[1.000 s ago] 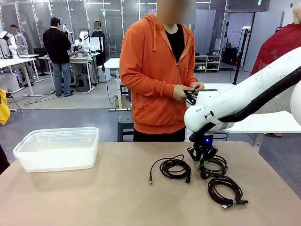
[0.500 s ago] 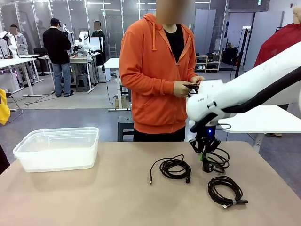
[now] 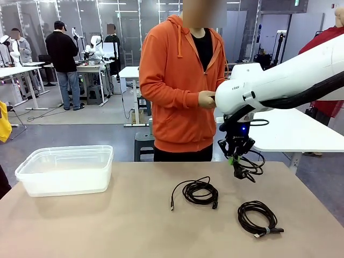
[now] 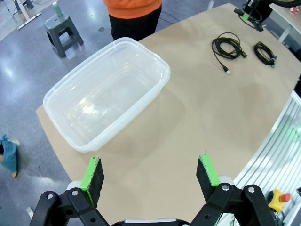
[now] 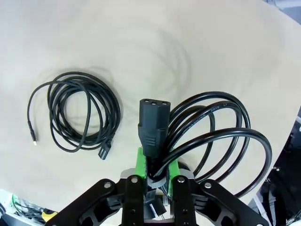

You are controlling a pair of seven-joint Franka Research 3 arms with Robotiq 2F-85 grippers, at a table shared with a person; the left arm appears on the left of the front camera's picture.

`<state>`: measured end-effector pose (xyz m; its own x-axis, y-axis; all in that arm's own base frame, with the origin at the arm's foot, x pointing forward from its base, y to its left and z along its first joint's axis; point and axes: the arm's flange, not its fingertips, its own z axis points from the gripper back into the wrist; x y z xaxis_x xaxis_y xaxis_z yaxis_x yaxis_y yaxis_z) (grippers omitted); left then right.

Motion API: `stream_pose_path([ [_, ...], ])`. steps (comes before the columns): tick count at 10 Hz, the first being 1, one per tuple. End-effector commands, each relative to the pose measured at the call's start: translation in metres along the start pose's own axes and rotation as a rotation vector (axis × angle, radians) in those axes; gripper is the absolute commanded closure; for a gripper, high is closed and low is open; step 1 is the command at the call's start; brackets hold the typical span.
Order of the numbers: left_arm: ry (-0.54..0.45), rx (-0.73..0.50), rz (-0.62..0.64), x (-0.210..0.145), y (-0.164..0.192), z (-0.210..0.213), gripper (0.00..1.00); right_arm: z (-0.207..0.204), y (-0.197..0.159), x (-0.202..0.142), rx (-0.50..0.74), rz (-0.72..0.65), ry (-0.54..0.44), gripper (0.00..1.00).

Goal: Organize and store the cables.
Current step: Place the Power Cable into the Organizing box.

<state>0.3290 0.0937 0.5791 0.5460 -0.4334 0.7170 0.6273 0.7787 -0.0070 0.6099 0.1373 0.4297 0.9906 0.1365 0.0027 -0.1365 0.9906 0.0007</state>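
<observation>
Right gripper (image 5: pixel 153 162) is clamped down tight on a power cord (image 5: pixel 221 106). Its green pads pinch the cord right behind the chunky black three-hole connector (image 5: pixel 153 125), which sticks out past the fingertips. The cord is noticeably thicker than the others, glossy black, with a few big loops fanning off to one side of the grip. From the front you can see the right gripper (image 3: pixel 235 161) up in the air over the far right part of the table (image 3: pixel 107 226), with the power cord (image 3: pixel 248 167) dangling under it, clear of the surface.

Two more cables are lying flat on the table. There's a thin coil (image 3: pixel 200 192) near the middle with one loose end trailing out to a small metal tip, and a tighter coil (image 3: pixel 258 216) closer to the robot's side, with a silvery plug on it. They're near each other but not touching.

Left gripper (image 4: pixel 150 172) is spread wide with nothing in it, hovering above the table next to a clear plastic bin (image 4: pixel 120 123) that has nothing in it.

A person in an orange hoodie (image 3: pixel 177 80) stands at the far side with hands (image 3: pixel 207 99) together at waist height. Can't tell what they're holding.
</observation>
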Motion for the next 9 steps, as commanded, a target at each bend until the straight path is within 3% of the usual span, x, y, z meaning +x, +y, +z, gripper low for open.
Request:
stream_pose_path([
  [1,0.001,-0.008,-0.012,-0.001,-0.001,0.0,0.0,-0.001,0.003,-0.001,-0.011,-0.014,0.004,1.0],
  [7,0.001,-0.008,-0.012,-0.001,-0.001,0.0,0.0,-0.001,0.003,-0.001,-0.011,-0.014,0.004,1.0],
  [8,0.001,-0.008,-0.012,-0.001,-0.001,0.0,0.0,-0.002,0.001,0.0,0.0,0.003,0.005,0.79],
  [9,0.001,-0.008,-0.012,-0.001,-0.001,0.0,0.0,0.012,0.012,0.0,-0.023,0.017,0.015,0.79],
])
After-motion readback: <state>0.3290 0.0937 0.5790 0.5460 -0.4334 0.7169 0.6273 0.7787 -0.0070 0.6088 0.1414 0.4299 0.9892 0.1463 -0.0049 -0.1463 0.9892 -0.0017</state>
